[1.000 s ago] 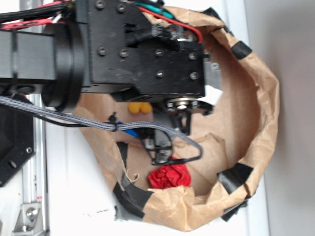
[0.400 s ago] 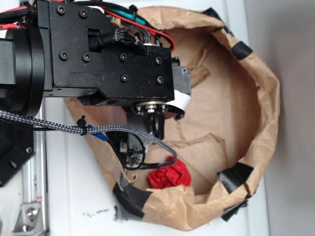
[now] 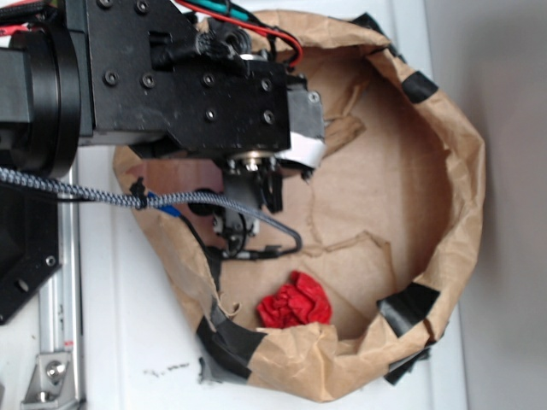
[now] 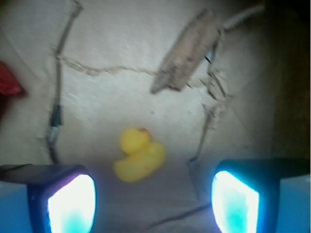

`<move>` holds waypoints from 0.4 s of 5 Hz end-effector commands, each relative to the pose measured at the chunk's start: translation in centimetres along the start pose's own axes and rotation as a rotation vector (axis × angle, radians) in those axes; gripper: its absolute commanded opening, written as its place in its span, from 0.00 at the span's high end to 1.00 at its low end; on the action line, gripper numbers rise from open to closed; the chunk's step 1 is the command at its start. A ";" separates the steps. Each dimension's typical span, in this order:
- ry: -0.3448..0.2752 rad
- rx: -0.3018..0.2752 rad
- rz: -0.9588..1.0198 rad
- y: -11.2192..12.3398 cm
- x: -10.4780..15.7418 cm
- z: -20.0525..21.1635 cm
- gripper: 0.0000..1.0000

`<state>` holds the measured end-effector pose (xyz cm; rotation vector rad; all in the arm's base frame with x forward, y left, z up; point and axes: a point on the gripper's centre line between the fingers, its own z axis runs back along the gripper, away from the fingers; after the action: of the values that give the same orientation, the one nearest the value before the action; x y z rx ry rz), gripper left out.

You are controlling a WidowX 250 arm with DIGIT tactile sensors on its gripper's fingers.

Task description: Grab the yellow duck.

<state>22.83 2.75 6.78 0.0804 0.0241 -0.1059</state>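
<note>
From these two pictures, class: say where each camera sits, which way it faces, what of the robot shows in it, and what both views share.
Exterior: above the scene, looking down into the brown paper bag; the black arm fills the upper left and hides the duck.
Wrist: on the arm, facing the bag floor; two glowing fingers of the open gripper frame the yellow duck, with the brown wood piece beyond.
Shared: the red cloth, at the wrist view's left edge, and the paper floor.

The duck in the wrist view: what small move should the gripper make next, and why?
Probably a little to the left first. The duck lies on the paper between the two open fingers, untouched and slightly left of centre; a small shift that way should centre it.
</note>
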 end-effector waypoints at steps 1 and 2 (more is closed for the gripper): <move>-0.019 0.018 0.112 1.8 -1.1 1.6 0.00; -0.029 0.026 0.146 2.2 -0.7 1.1 0.00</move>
<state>22.12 4.75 7.44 0.1021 0.0089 0.0105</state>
